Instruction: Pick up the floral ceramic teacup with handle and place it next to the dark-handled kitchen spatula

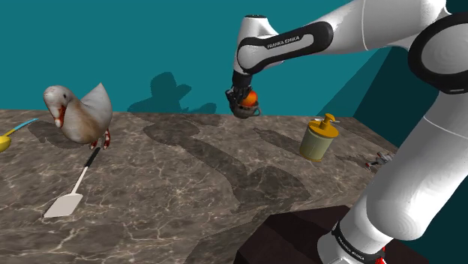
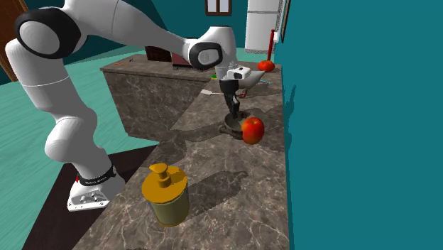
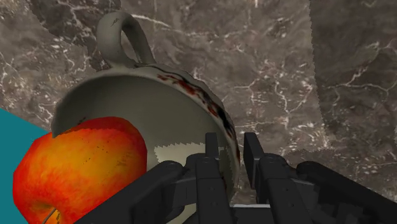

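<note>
So from where I'm standing, the grab looks done. The hand (image 3: 232, 147) is clenched on the teacup (image 3: 146, 108), one finger (image 3: 213, 162) inside the bowl and the other outside, with the rim pinched between them. The grip is about a quarter turn round from the handle.

The cup is at the far side of the bench (image 1: 187, 195), close to the teal wall, with an apple (image 3: 83, 165) resting in its mouth. The cup has left the stone. In the second exterior view it looks like it's held up clear of the surface.

My guess is the next move is the carry. The spatula (image 1: 64, 205) is lying well away, over on the shoulder view's left, with its dark handle pointing up toward a duck figurine (image 1: 81, 114).

It's a long sweep across the bench, setting down just beside the spatula without landing on it or clipping the duck. The yellow-lidded jar (image 1: 319, 140) is off on the other side, so it's not in the way.
</note>
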Motion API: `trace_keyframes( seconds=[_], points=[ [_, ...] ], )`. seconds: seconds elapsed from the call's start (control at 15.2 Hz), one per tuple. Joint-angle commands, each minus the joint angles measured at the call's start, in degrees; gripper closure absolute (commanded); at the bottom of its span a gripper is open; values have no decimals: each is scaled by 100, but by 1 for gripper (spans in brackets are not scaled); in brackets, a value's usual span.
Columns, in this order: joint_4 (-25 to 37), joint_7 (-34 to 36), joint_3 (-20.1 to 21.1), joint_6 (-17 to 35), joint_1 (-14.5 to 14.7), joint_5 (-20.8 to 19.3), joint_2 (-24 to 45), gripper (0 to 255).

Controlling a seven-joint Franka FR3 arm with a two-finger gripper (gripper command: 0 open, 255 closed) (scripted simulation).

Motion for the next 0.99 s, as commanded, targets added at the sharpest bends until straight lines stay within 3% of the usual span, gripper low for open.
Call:
trace_keyframes(
  seconds=[0.0, 0.4, 0.92],
  points=[
    [106, -14, 3, -154, 3, 9, -51, 255],
    [428, -57, 8, -559, 7, 31, -136, 255],
    [693, 1057, 537, -762, 547, -125, 50, 255]
  ],
)
